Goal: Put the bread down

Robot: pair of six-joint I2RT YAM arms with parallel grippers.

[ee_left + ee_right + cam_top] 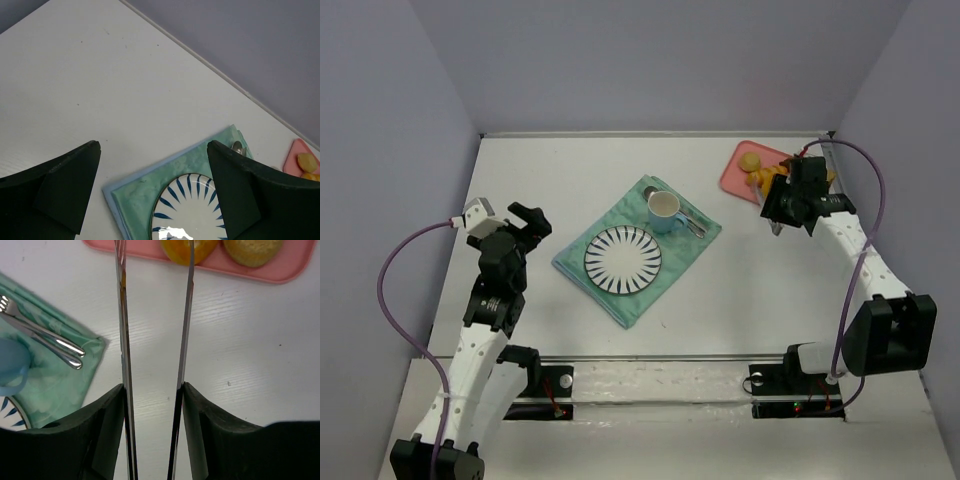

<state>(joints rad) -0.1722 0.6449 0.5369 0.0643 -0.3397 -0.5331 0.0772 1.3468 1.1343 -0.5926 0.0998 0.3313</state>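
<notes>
Worktop [540,180] white, lilac walls [650,60] on 3 sides; green cloth [630,305] central, pink tray [735,172] far right. Left jaws wide, right jaws clamping tongs [123,340].

Lab test cell: bare white tabletop [570,180], plain grey-lilac enclosure walls [650,60], staged place setting on green mat [620,295].

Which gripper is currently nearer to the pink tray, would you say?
Right. The right gripper, holding tongs, is at the tray's right edge; the left gripper sits far left, beyond the green mat.
</notes>
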